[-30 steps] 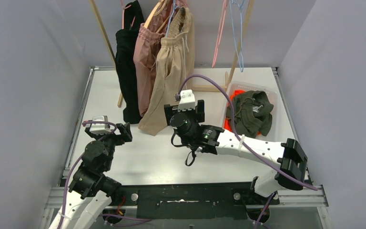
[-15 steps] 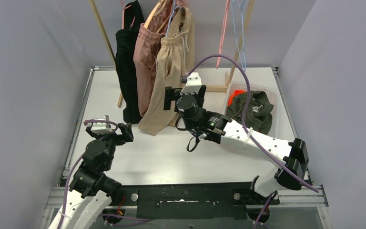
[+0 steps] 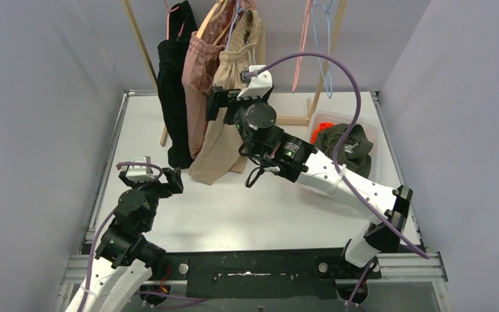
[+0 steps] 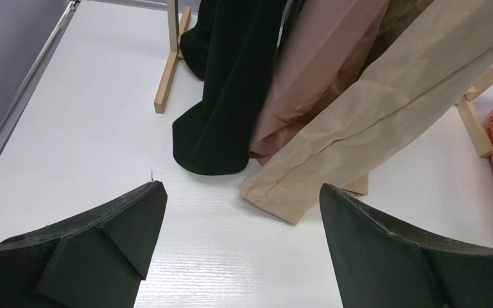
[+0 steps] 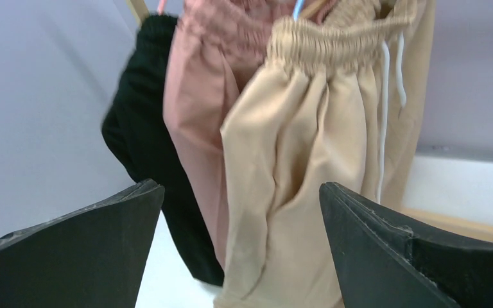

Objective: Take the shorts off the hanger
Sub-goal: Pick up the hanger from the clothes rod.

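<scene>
Three shorts hang on hangers from a wooden rack at the back: beige shorts [image 3: 232, 78] in front, pink shorts [image 3: 198, 78] behind them, black shorts [image 3: 172, 84] at the left. My right gripper [image 3: 224, 105] is raised and open just in front of the beige shorts [image 5: 295, 160], below their gathered waistband [image 5: 334, 42], with nothing between its fingers. My left gripper [image 3: 171, 180] hovers low over the table, open and empty, short of the beige hem [image 4: 359, 122]. Olive green shorts [image 3: 345, 151] lie on orange shorts [image 3: 323, 127] in the basket.
The basket [image 3: 380, 162] stands on the right of the table. Empty pink and blue hangers [image 3: 312, 45] dangle from the rack on the right. The rack's wooden foot [image 4: 167, 70] rests on the table by the black shorts [image 4: 231, 96].
My right arm has lifted up and back to the upper part of the beige shorts. The left arm has hardly moved.
</scene>
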Controlling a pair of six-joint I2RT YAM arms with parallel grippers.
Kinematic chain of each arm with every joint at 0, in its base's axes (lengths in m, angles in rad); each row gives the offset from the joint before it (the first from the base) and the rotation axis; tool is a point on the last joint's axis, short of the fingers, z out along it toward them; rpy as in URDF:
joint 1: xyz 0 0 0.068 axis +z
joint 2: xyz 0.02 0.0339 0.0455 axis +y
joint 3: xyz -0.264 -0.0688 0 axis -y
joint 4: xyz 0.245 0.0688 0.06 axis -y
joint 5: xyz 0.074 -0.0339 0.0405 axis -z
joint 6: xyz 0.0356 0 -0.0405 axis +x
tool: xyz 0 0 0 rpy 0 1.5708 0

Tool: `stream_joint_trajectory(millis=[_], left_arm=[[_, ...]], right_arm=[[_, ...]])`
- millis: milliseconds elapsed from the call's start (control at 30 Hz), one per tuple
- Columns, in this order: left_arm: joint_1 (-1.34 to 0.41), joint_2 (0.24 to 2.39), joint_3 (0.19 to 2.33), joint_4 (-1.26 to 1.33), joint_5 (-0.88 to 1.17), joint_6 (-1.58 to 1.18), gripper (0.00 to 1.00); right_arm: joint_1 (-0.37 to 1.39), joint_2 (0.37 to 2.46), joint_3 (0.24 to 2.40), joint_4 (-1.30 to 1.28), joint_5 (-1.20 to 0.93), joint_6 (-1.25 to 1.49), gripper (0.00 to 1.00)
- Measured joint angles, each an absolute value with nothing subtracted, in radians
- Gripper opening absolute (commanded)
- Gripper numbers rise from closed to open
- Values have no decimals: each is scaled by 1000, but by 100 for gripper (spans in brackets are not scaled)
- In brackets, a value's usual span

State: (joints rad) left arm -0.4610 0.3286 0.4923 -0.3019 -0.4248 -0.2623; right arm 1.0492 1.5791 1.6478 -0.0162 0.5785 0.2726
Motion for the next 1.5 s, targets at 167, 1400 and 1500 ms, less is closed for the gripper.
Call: stream_joint_trajectory(millis=[167, 1400, 1500], left_arm=[[-460, 332, 492, -302, -419, -263, 91], [-450, 337, 487, -294, -377, -270, 91], [-450, 337, 487, -294, -377, -270, 91]], right_arm=[[1027, 1649, 1794, -34, 571, 281, 94], [835, 1918, 2138, -413, 775, 180, 0], [827, 1918, 2138, -397, 778, 121, 0]])
